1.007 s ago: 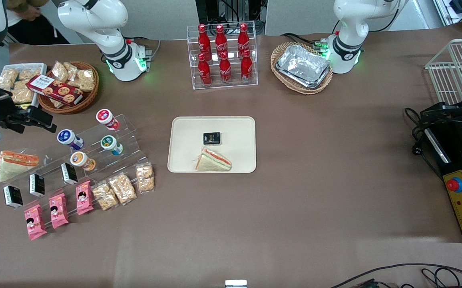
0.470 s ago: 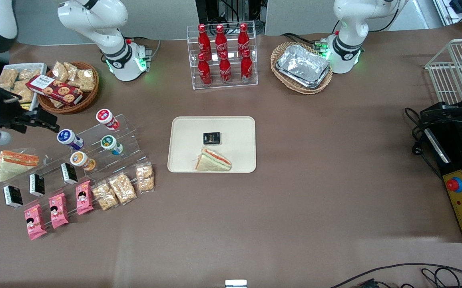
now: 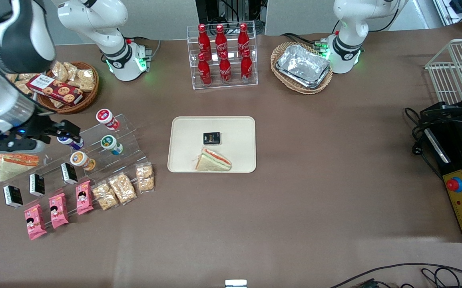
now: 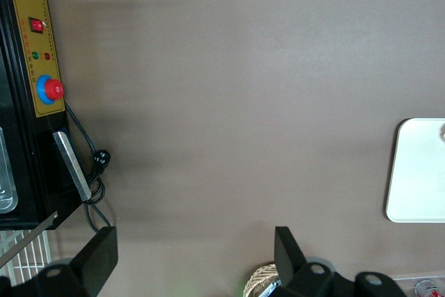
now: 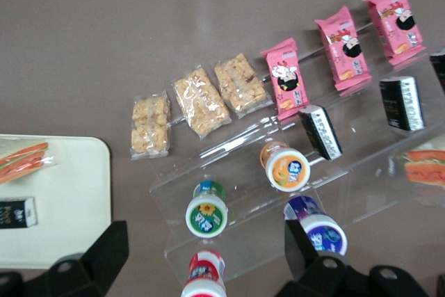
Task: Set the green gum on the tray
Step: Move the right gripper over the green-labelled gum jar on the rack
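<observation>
The small green-lidded gum bottle [image 3: 111, 144] lay tilted on the clear acrylic stepped rack [image 3: 125, 134] on the brown desk [image 3: 295, 200], lid toward the front camera, well apart from the flat cream-beige rectangular tray [image 3: 239, 124]. The black two-finger gripper [image 3: 66, 130] hovered released just beside it toward the working arm's end, over the partly hidden blue-lidded bottle [image 3: 73, 142]

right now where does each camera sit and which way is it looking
Front view: high above the table, facing both arm bases; the gripper hangs open over the clear rack, near the green gum.
Right wrist view: on the working arm, looking down at the green gum between its own fingers.
Left wrist view: on the parked arm, looking down at bare table.
All three views show the tray.
</observation>
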Controlling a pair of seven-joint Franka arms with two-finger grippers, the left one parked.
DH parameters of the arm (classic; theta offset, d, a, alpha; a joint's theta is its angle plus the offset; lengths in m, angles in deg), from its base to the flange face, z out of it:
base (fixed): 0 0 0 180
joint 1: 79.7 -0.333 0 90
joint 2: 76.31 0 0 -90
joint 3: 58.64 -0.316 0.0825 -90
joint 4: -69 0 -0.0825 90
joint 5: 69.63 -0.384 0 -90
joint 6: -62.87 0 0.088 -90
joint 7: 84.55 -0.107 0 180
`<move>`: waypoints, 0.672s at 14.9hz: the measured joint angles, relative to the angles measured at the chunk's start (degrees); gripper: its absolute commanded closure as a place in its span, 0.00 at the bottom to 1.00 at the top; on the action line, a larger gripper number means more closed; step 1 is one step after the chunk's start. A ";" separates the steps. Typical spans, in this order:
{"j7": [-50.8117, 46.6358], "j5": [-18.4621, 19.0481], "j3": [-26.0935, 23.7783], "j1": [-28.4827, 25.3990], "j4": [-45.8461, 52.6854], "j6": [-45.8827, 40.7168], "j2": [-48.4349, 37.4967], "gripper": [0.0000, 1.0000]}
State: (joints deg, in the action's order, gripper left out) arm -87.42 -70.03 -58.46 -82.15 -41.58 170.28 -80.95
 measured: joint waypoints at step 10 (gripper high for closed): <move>4.72 0.19 -0.32 -2.78 -23.02 21.47 -4.09 0.00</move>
State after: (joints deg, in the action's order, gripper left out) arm -82.70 -69.84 -58.78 -84.94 -64.60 191.75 -85.03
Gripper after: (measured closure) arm 0.000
